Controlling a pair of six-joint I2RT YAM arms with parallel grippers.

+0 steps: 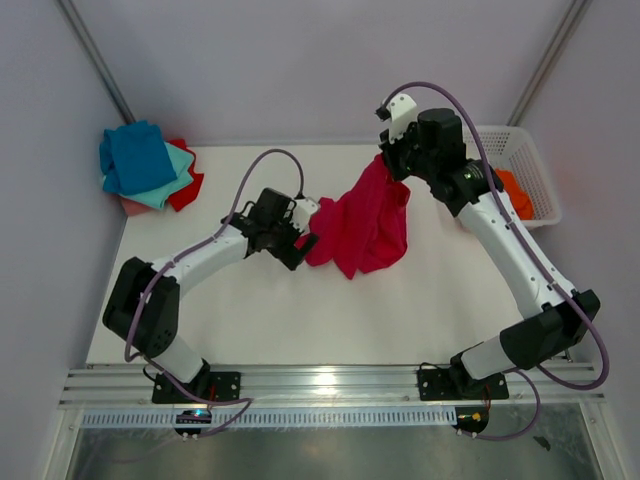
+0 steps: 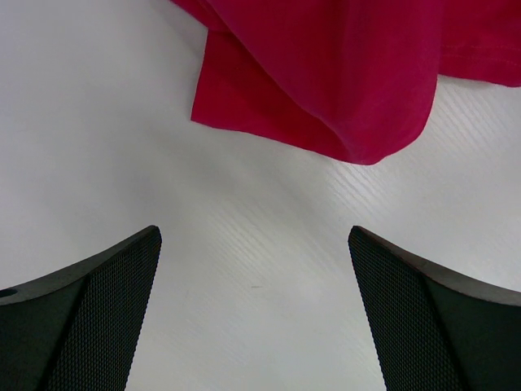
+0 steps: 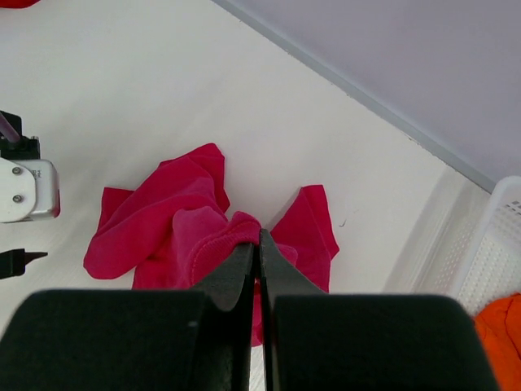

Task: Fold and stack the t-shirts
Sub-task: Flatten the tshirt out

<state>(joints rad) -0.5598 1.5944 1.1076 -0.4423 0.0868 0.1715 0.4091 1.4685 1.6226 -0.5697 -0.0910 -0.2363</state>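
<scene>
A large crimson t-shirt (image 1: 365, 225) hangs crumpled in the middle of the table, its lower part resting on the surface. My right gripper (image 1: 386, 160) is shut on the shirt's top edge and holds it up; in the right wrist view the closed fingertips (image 3: 259, 241) pinch a hem of the crimson t-shirt (image 3: 175, 224). My left gripper (image 1: 305, 247) is open and empty, low over the table beside the shirt's left edge; the left wrist view shows the crimson t-shirt (image 2: 342, 73) just ahead of the spread fingers (image 2: 106, 309). A stack of blue (image 1: 135, 155), teal, pink and red shirts lies at the back left.
A white lattice basket (image 1: 525, 170) stands at the back right with an orange shirt (image 1: 515, 192) in it, also seen in the right wrist view (image 3: 498, 338). White table (image 1: 300, 310) stretches in front of the crimson shirt. Grey walls close the back and sides.
</scene>
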